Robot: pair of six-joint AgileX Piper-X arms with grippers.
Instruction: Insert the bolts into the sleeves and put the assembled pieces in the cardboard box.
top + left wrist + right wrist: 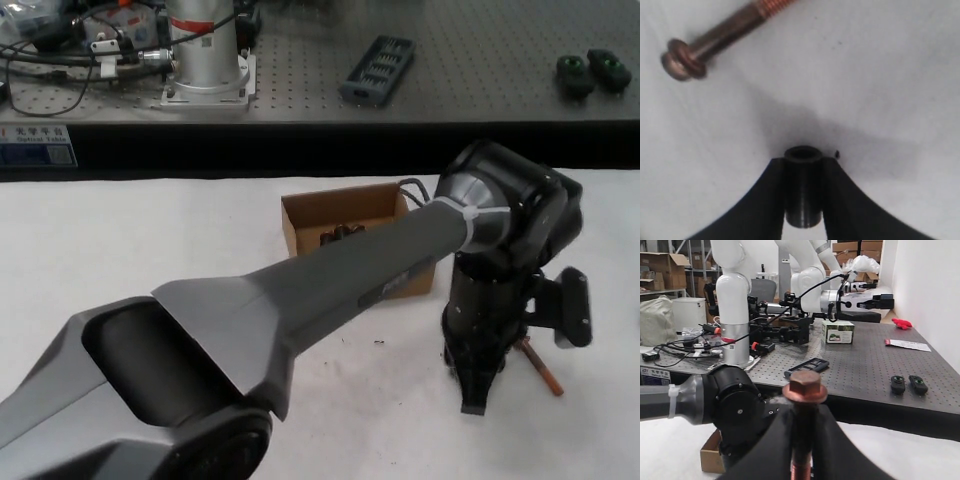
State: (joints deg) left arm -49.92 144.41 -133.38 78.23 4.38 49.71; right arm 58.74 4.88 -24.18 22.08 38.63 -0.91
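While the left arm (330, 290) stretches across the bench past the box (340, 208), its wrist bent down, the left gripper (473, 395) points at the white surface and pinches a black sleeve (803, 190). Loose bolt (541, 368) lies just beside it. Right gripper (802, 415) clamps a second bolt (804, 387), head up.

Left arm (330, 290) stretched forward, left claw (474, 395) pointing down, clamped; right claw (802, 415) clamped.
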